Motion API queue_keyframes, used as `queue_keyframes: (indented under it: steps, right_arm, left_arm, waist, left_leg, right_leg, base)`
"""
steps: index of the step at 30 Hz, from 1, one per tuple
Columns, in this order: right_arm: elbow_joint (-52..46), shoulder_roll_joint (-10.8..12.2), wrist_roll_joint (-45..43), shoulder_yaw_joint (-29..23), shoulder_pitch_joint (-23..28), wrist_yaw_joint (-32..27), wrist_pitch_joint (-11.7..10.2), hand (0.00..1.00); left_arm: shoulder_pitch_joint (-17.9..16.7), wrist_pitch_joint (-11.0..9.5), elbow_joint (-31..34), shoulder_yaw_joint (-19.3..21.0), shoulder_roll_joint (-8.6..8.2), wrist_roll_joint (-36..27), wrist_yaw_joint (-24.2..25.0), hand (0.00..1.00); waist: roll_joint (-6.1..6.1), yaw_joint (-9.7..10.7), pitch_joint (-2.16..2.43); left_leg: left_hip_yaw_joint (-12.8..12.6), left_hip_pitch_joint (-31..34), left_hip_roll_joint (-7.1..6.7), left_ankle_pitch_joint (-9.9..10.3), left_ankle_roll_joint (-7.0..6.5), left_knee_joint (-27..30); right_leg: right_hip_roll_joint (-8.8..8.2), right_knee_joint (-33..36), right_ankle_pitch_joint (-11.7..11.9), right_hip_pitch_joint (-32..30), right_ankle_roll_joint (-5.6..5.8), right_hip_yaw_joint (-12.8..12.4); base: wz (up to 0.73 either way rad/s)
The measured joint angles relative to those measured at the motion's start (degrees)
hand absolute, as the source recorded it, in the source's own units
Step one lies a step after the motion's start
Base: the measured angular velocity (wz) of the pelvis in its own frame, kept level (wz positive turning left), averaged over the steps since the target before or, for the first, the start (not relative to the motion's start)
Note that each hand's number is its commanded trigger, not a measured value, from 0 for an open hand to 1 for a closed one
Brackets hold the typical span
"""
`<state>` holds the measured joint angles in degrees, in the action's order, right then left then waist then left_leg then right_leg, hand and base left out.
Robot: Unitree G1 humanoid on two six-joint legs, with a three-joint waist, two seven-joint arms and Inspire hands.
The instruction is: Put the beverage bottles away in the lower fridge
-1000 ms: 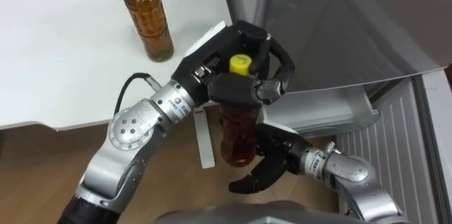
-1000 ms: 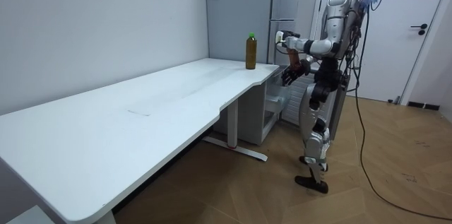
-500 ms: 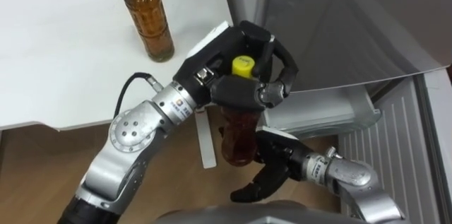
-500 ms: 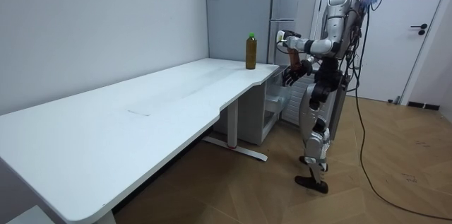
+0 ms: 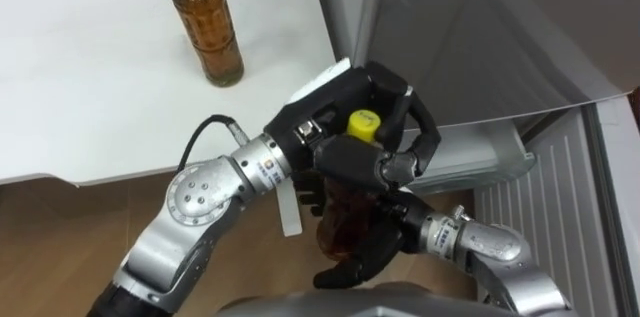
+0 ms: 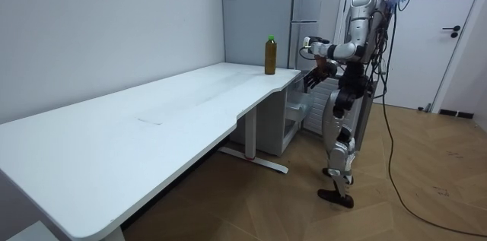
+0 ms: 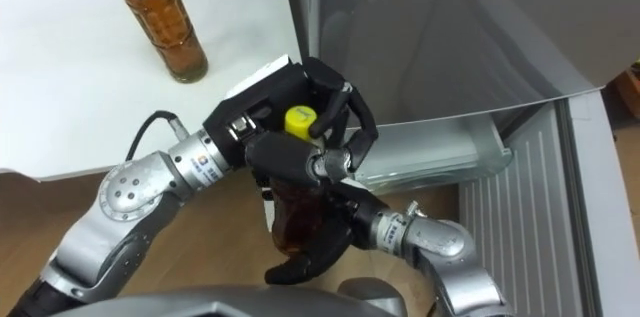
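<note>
Black-and-silver right hand [image 5: 372, 252], nearest: pressed low against the clear plastic bottle of brown tea with a yellow cap [image 5: 345, 219]. It is open, not gripping yet.

Bottle: in the air, short of the tall grey fridge [image 5: 480, 27], out from its open lower compartment [image 5: 465, 157]. Cap up, base down; long axis close to vertical.

Left hand [image 5: 350, 162]: clamped on the bottle from the side, fingers curled round neck and cap.

Farther: a second brown-tea bottle with a green cap [image 5: 206, 32] stands upright on the white desk [image 5: 90, 77], just beside the fridge's side wall.

Risks, as judged:
- Left hand lets go before the right has a firm hold; bottle drops to the floor in front of the fridge.
- Held only at the neck, the bottle may swing and knock the compartment's edge going in.
</note>
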<state>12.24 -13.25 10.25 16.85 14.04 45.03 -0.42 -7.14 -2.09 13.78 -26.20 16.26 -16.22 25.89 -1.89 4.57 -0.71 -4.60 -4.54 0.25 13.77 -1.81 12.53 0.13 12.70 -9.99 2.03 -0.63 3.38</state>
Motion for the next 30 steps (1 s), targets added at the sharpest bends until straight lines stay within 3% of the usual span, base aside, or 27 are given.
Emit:
queue_keyframes:
  steps: [7,8,15,30]
  right_arm:
    - [0.0,-0.14,3.56,1.89,0.0,-0.03,0.0,0.0]
    - [0.0,-0.14,5.13,2.19,0.06,-0.03,0.06,1.0]
    - [0.0,-0.45,9.88,2.69,0.06,0.13,0.05,1.0]
    - [0.02,-2.67,10.19,5.51,0.08,1.39,-1.32,1.0]
  left_arm:
    - [-0.6,0.0,-0.44,-0.96,0.97,0.02,-0.47,1.0]
    - [-0.64,0.0,-0.5,-0.98,1.02,0.01,-0.47,1.0]
    - [-0.83,-0.01,-0.55,-0.94,1.02,0.02,-0.73,1.0]
    - [-1.43,-0.31,-3.25,-0.74,0.94,-2.61,-3.27,1.0]
  waist:
    - [-0.58,-0.08,0.3]
    - [-0.56,-0.08,0.29]
    - [-0.15,-0.15,0.03]
    - [0.34,-0.23,-0.19]
  left_leg:
    - [0.03,0.01,0.06,0.0,0.0,0.13]
    - [0.04,-0.02,0.06,0.0,0.0,0.13]
    - [0.02,-0.03,0.07,0.01,0.0,-0.12]
    - [0.03,-0.02,0.07,0.0,-0.01,-0.37]
  right_leg:
    - [-0.06,0.12,0.01,0.02,0.0,0.08]
    - [-0.05,0.21,0.01,0.03,0.0,0.02]
    - [-0.02,0.56,0.01,0.01,0.0,-0.05]
    - [-0.01,0.54,0.01,-0.08,0.0,0.0]
  base:
    - [0.0]
    - [0.0]
    - [0.0]
    - [0.0]
